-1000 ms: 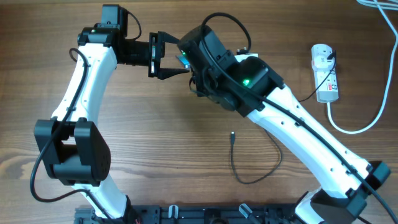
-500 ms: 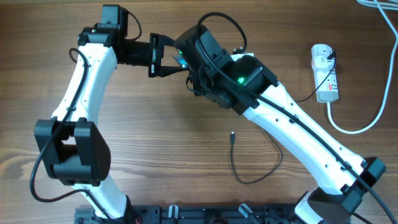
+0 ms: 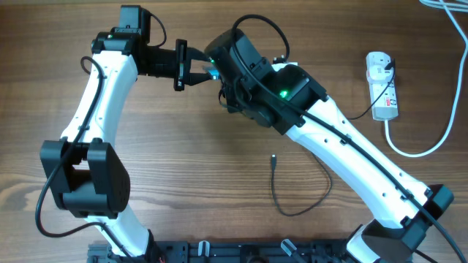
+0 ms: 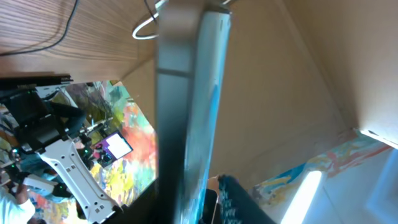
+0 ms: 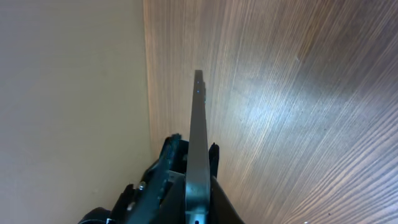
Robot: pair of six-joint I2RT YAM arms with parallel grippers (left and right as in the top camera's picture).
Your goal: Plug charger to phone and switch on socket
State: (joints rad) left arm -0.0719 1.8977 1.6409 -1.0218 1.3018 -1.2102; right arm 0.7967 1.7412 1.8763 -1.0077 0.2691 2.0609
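The phone (image 3: 213, 71) is held up in the air, edge-on, between my two grippers at the back middle of the table. My right gripper (image 5: 198, 165) is shut on its upper end, a finger on each face. In the left wrist view the phone (image 4: 189, 112) fills the middle, teal screen to the right. My left gripper (image 3: 199, 67) is open with a finger on either side of the phone and a small gap showing. The charger's connector tip (image 3: 273, 157) lies loose on the table. Its thin black cable (image 3: 292, 210) loops round towards the socket (image 3: 384, 91) at the far right.
The socket's thick white cord (image 3: 431, 146) curves along the right edge of the table. A black plug (image 3: 386, 66) sits in the socket's top end. My right arm (image 3: 344, 146) stretches diagonally above the charger cable. A black rail (image 3: 241, 252) runs along the front edge.
My right arm has shifted the phone slightly left, into my left gripper. The left gripper's fingers have narrowed around the phone. The charger and socket have not moved.
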